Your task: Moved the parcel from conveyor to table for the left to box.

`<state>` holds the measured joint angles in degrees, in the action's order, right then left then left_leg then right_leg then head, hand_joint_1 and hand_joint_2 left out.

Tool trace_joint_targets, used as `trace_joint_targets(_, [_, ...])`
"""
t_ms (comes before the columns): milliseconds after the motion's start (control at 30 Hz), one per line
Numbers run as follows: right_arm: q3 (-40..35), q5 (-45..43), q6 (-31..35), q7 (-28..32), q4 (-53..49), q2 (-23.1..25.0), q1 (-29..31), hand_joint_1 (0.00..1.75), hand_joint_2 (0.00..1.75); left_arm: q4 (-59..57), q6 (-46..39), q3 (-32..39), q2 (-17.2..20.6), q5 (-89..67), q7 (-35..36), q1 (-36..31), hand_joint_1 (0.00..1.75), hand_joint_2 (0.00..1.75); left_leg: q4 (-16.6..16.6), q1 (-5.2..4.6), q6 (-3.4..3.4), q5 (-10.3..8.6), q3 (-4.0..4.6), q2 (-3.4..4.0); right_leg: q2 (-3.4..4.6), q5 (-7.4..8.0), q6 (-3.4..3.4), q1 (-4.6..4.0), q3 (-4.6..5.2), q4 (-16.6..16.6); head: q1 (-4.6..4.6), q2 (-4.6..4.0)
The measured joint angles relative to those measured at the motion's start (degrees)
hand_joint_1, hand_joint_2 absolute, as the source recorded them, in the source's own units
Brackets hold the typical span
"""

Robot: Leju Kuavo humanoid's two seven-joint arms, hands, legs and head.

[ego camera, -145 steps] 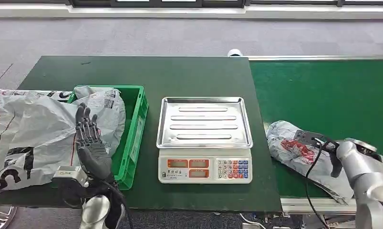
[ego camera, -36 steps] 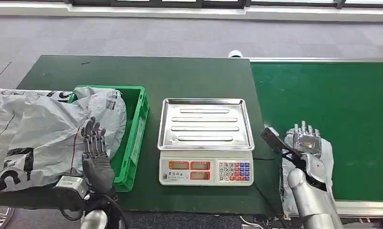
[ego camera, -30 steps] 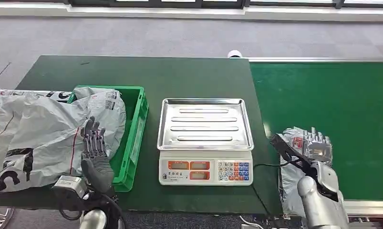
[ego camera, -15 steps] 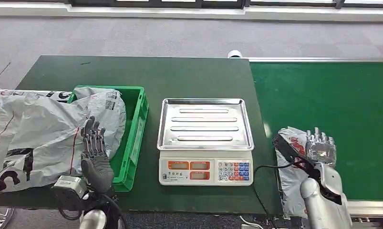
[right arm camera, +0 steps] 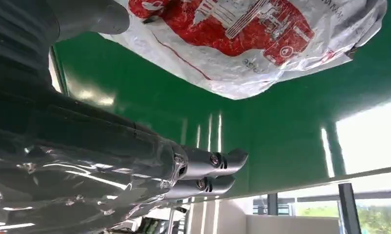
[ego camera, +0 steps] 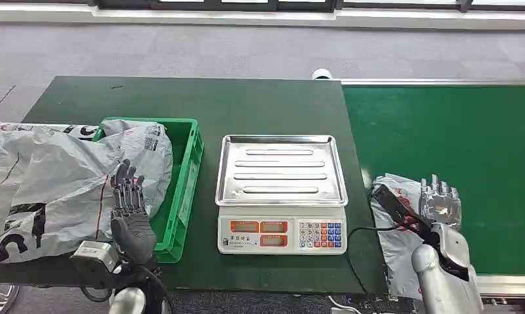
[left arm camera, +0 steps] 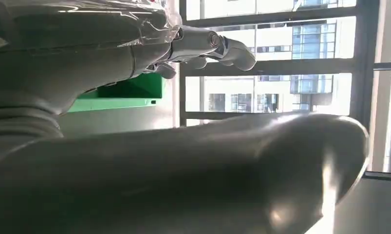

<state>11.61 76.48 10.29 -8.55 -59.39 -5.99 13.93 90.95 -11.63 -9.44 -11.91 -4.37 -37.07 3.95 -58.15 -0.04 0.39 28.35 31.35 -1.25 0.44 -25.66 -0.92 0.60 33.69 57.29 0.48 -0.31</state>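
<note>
Right hand (ego camera: 440,204) just right of the scale (ego camera: 280,191), fingers straight and apart, holding nothing, raised over the parcel (ego camera: 400,229) on the belt. Best lowered flat before closing. Left hand (ego camera: 130,208) left of scale, fingers extended, empty, over the parcels at the crate (ego camera: 189,171).

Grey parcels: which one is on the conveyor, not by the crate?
The small red-printed parcel beside the right hand, on the conveyor belt. The large parcels lie over the green crate.
</note>
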Motion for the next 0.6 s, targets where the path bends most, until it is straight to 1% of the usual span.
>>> trace_joint_targets(233, [0.0,-0.7,-0.7,0.2,0.0,0.0,-0.1,0.0,1.75,0.0,0.6,0.0,0.0,0.0,0.1,0.0,0.0,0.0,0.0,-0.02,0.0,0.0,-0.04,0.01,0.01,0.0,0.0,0.0,0.06,0.0,0.0,-0.02])
trace_joint_targets(267, [0.8,-4.3,-3.9,1.5,0.1,0.1,-0.1,0.0,1.75,-0.1,1.9,0.0,-0.2,0.3,1.3,-0.3,0.0,0.0,0.0,-0.02,0.0,0.0,-0.05,0.0,0.01,-0.01,0.0,-0.01,0.08,0.0,0.0,0.0])
trace_joint_targets(300, [2.9,-10.4,-6.9,4.6,1.4,0.5,-0.2,0.0,1.75,-0.4,3.4,0.0,-0.7,0.3,2.8,-1.0,0.0,0.0,0.0,0.0,0.0,0.0,-0.04,-0.05,-0.03,-0.01,0.0,-0.03,0.03,-0.1,0.0,-0.02])
trace_joint_targets(333, [5.5,-16.4,-6.3,8.7,4.0,0.8,-0.3,0.0,1.75,-1.1,4.0,0.0,-1.4,0.1,3.6,-2.1,0.0,0.0,0.0,0.01,0.01,-0.01,-0.02,-0.17,-0.19,-0.02,-0.01,-0.03,-0.06,-0.1,0.0,-0.02])
trace_joint_targets(367, [7.5,-19.9,-4.8,12.0,6.8,1.1,-0.4,0.0,1.75,-1.5,4.0,-0.1,-1.7,-0.1,4.1,-2.7,0.0,0.0,0.0,-0.01,0.02,-0.01,-0.03,-0.19,-0.19,-0.02,-0.01,0.0,-0.1,-0.1,0.02,-0.02])
trace_joint_targets(400, [9.2,-20.9,-3.2,14.2,9.2,1.3,-0.7,0.0,1.75,-1.9,4.0,-0.1,-1.7,-0.4,4.3,-3.1,0.0,0.0,0.0,-0.04,0.02,0.0,-0.02,-0.16,-0.19,-0.02,-0.01,0.03,-0.09,0.0,0.02,-0.02])
trace_joint_targets(433, [10.3,-20.9,-2.5,15.1,10.7,1.4,-0.9,0.0,1.75,-2.1,4.0,-0.2,-1.7,-0.4,4.4,-3.3,0.0,0.0,0.0,-0.03,0.01,0.01,-0.01,-0.11,-0.13,-0.02,-0.01,0.03,-0.07,0.0,0.02,-0.02])
trace_joint_targets(500, [12.3,-21.0,-2.1,15.6,13.4,1.5,-0.8,0.0,1.75,-2.6,3.9,-0.2,-1.7,-0.5,4.6,-3.6,0.0,0.0,0.0,-0.03,0.03,0.04,-0.06,0.12,0.11,-0.01,-0.01,0.02,-0.03,0.0,0.02,-0.02])
trace_joint_targets(600, [14.7,-20.8,-2.5,15.5,15.6,1.9,0.0,0.0,1.75,-3.2,3.8,-0.2,-1.7,-0.5,4.6,-4.1,0.0,0.0,0.0,-0.01,0.01,0.06,-0.18,0.25,0.2,-0.02,-0.01,-0.01,-0.08,-0.1,0.0,0.0])
